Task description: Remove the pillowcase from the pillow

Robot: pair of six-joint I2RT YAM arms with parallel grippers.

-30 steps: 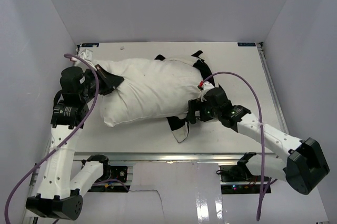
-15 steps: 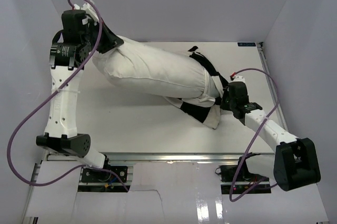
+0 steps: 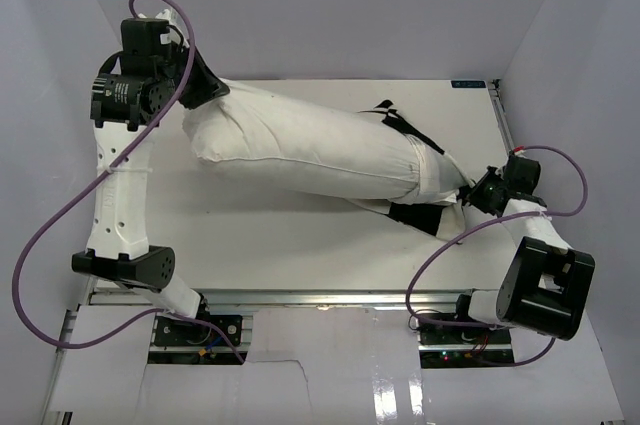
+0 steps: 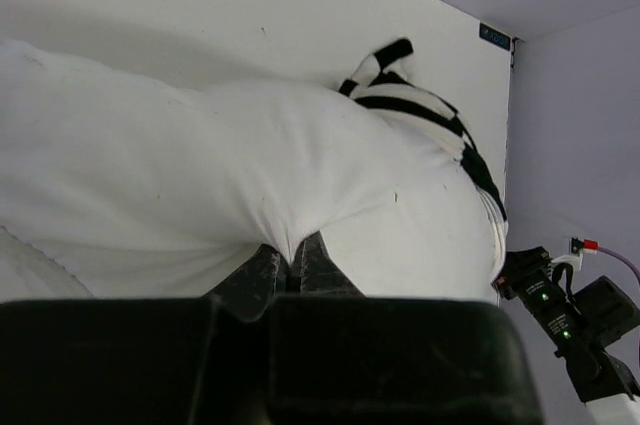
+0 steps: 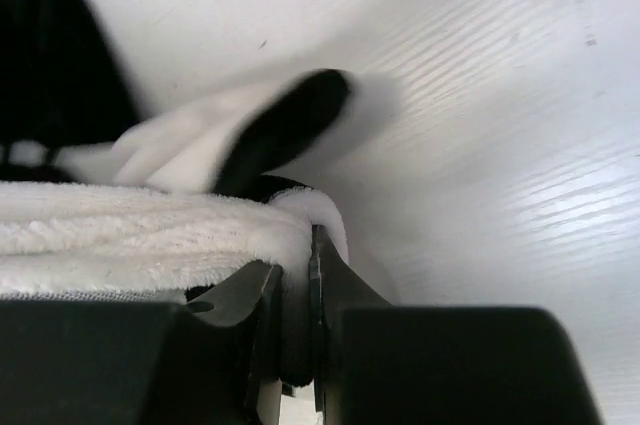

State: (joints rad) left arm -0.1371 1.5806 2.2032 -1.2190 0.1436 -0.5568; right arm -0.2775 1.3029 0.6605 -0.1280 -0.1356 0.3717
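Note:
The pillow (image 3: 310, 150), plump and off-white, stretches from the far left to the right across the table. My left gripper (image 3: 212, 95) is shut on its far-left corner; in the left wrist view the fingers (image 4: 262, 273) pinch a fold of the pillow (image 4: 180, 175). The black-and-white pillowcase (image 3: 412, 215) is bunched round the pillow's right end, and it also shows in the left wrist view (image 4: 420, 110). My right gripper (image 3: 472, 193) is shut on the pillowcase's edge; in the right wrist view the gripper (image 5: 295, 267) clamps the fuzzy white hem of the pillowcase (image 5: 150, 235).
The white table (image 3: 250, 235) lies under the pillow, with grey walls on three sides. Purple cables loop off both arms. The right arm (image 4: 570, 315) shows at the lower right of the left wrist view.
My left arm has carried the pillow's corner up and toward the far left. My right gripper has shut on the pillowcase and pulled it right, sliding the cover toward the pillow's right end.

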